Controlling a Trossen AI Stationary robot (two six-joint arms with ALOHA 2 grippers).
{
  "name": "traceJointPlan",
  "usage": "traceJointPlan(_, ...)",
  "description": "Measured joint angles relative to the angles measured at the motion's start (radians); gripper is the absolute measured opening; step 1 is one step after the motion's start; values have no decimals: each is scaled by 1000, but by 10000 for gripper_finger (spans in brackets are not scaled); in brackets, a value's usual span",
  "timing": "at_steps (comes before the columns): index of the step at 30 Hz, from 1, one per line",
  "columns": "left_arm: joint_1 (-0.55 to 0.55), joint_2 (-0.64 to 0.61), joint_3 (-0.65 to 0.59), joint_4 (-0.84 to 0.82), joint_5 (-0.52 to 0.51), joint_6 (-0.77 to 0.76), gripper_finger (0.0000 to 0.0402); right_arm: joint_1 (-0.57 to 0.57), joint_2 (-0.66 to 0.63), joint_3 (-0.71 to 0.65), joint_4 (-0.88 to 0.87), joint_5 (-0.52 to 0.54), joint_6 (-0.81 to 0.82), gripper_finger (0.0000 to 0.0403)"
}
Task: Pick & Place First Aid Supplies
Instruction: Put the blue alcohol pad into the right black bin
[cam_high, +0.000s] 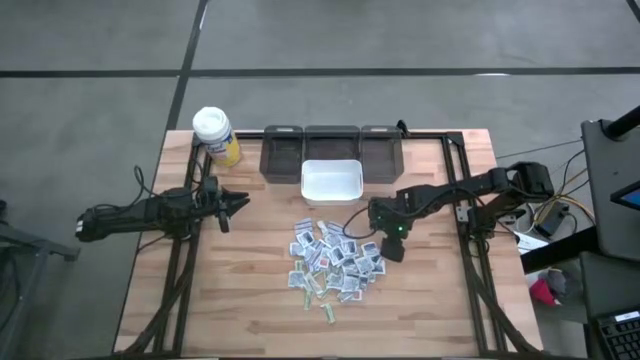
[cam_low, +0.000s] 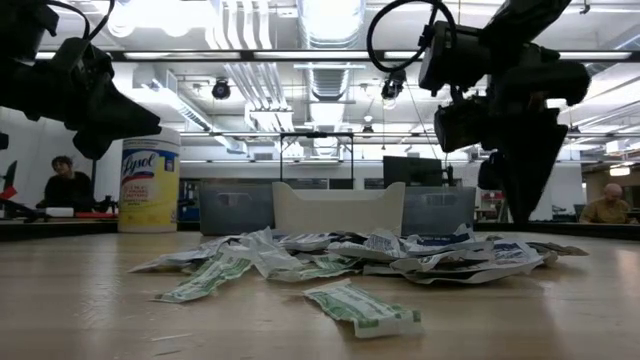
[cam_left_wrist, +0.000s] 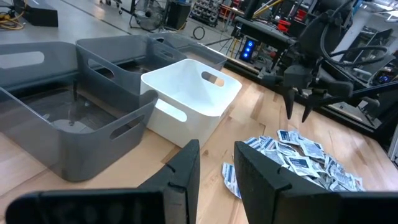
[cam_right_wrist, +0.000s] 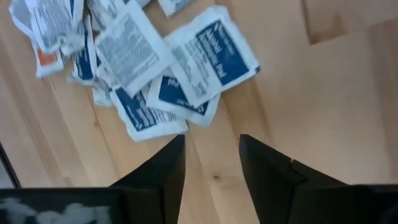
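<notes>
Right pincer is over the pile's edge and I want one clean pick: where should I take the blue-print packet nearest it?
Probably take that blue-print packet by its free corner toward the bare wood, coming straight down with the right pincer, open just above. It lies flat on top of its neighbours, and that outer corner has no packets beside it.

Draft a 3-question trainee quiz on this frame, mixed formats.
1. True or false: the right gripper hangs over the edge of the packet pile, jaws open and empty.
2. Multiple choice: the white bin sits A) in front of the three grey bins, toward the pile; B) behind them; C) on the pile.
3. Fill in: the left gripper waits near the yellow ____.

Key: 1 true; 2 A; 3 bottle.
</notes>
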Motion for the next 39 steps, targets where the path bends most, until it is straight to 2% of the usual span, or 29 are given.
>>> traceJointPlan(10, 0, 0, 0, -5, 0, 19, 94, 29, 0, -20, 27, 90, 1, 132)
traceJointPlan(19, 0, 0, 1, -5, 0, 19, 94, 32, 2, -20, 139, 160, 45, 144)
traceJointPlan(24, 0, 0, 1, -5, 0, 18, 94, 33, 34, -20, 174, 210, 41, 144)
traceJointPlan(39, 0, 0, 1, -5, 0, 13, 94, 34, 141, -13, 201, 261, -8, 122)
